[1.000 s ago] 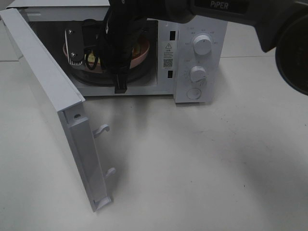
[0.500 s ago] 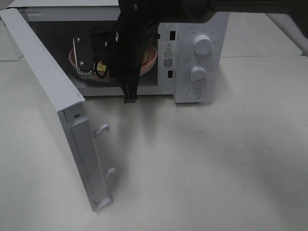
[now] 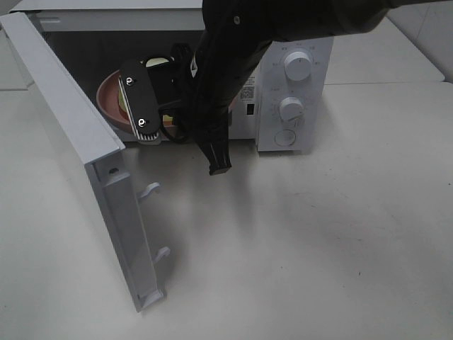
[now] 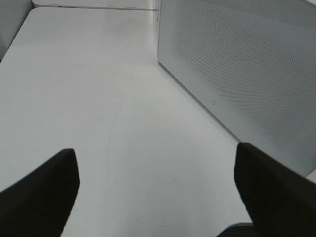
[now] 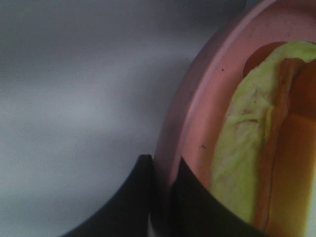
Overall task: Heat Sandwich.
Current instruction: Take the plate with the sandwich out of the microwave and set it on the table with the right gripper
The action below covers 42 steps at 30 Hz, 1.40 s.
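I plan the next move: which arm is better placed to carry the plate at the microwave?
Right. The right gripper is shut on the rim of the plate, which bears the sandwich, at the open microwave. The left gripper is open over the table, holding nothing.

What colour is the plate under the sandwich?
Pink; the plate shows best in the right wrist view.
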Each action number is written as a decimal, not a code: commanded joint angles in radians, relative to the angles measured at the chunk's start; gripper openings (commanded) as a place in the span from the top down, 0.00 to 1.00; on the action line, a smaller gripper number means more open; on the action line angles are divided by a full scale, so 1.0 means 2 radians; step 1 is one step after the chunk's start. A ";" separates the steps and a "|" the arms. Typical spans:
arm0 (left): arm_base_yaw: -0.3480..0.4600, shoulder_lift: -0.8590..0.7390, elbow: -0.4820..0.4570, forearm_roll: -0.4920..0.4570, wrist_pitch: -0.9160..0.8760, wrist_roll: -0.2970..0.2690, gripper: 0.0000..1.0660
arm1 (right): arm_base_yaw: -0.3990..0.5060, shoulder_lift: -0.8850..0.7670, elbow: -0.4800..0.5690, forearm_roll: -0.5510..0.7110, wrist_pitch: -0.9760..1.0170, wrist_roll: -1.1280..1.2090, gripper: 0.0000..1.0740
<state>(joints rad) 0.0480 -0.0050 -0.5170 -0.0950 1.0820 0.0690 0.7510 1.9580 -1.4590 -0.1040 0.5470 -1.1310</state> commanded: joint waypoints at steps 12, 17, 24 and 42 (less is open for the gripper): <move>-0.003 -0.004 0.001 -0.001 -0.007 -0.003 0.24 | -0.001 -0.093 0.139 -0.006 -0.071 -0.004 1.00; -0.003 -0.004 0.001 -0.001 -0.007 -0.003 0.24 | -0.001 -0.129 0.196 -0.004 -0.081 -0.001 1.00; -0.003 -0.004 0.001 -0.001 -0.007 -0.003 0.24 | 0.005 -0.179 0.258 -0.004 -0.082 -0.001 1.00; -0.003 -0.004 0.001 -0.001 -0.007 -0.003 0.24 | 0.005 -0.323 0.403 -0.004 -0.081 0.023 1.00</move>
<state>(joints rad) 0.0480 -0.0050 -0.5170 -0.0950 1.0820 0.0690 0.7580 1.3280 -0.6560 -0.1040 0.4150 -1.0950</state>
